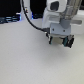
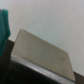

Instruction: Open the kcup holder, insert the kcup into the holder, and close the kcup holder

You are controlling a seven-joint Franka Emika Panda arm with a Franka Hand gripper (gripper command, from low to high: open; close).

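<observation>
the arm comes in from the top of the exterior view, and its gripper (image 1: 62, 41) hangs low over the pale table (image 1: 25, 60), toward the exterior view's right. between the dark fingers there seems to be a small thing with a green part, maybe the kcup, but the picture is too blurred to be sure, so i cannot tell if the jaws are apart or clamped on it. the kcup holder (image 2: 40, 52) fills the lower part of the wrist view as a flat grey top with a dark front edge; a teal shape (image 2: 4, 27) sits at the side of this view, and i cannot say what it is. in the exterior view the holder is not clear; only dark shapes (image 1: 9, 20) stand far back at the left. i judge the step in hand is the approach to the holder. to do it well, the gripper should stay level, come slowly to the front edge, and not push the box along the smooth table.
</observation>
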